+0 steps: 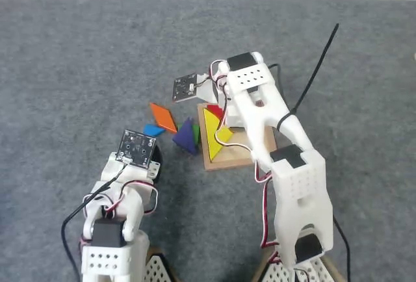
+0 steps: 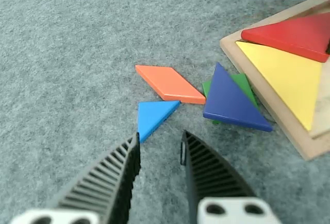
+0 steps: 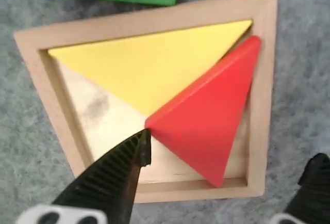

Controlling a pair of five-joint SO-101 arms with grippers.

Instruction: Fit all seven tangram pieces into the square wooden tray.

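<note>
My left pincer [image 2: 160, 152] hangs low over the felt, jaws a little apart, just short of the blue triangle [image 2: 152, 118]. My right pincer [image 3: 232, 154] is spread wide above the tray [image 3: 154, 20], which holds the yellow triangle [image 3: 149, 72] and the red triangle [image 3: 206, 121], with bare wood beside them.

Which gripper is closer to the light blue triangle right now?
Left. The left gripper sits just short of the light blue triangle, open toward it. The right gripper hangs over the tray, farther off.
</note>
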